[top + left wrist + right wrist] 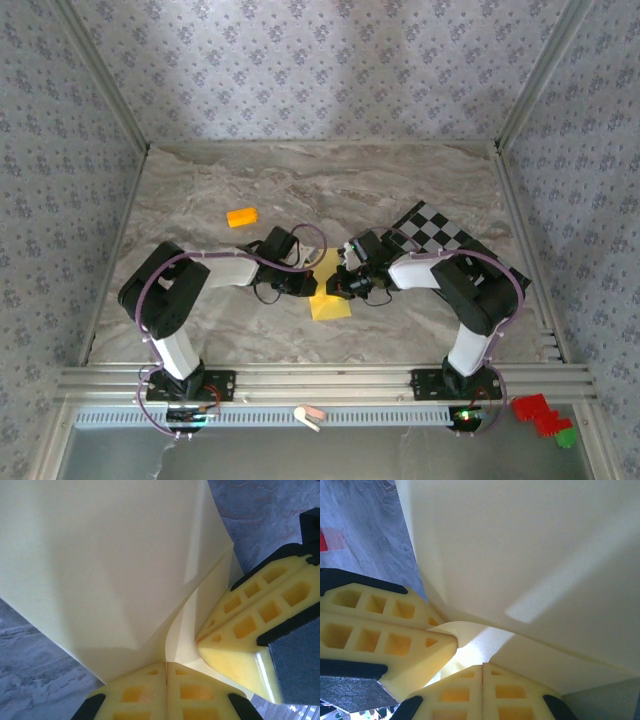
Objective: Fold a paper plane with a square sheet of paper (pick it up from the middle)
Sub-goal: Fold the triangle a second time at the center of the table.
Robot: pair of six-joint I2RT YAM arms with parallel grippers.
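Both my tools are clamped shut on the thin pale-yellow square sheet of paper [331,303]: L gripper [166,666] and R gripper [482,667] sit nose to nose at mid-table, paper bowed between them. Risk: the grips sit v. close, so any pull apart or twist could tear it or set a stray crease; a slip skews the fold. Around: floral-papered walls [320,60], grey marbled tabletop [200,190], black-and-white checkered board [440,232] by R arm [455,285], small orange block [242,217] well apart from the paper.
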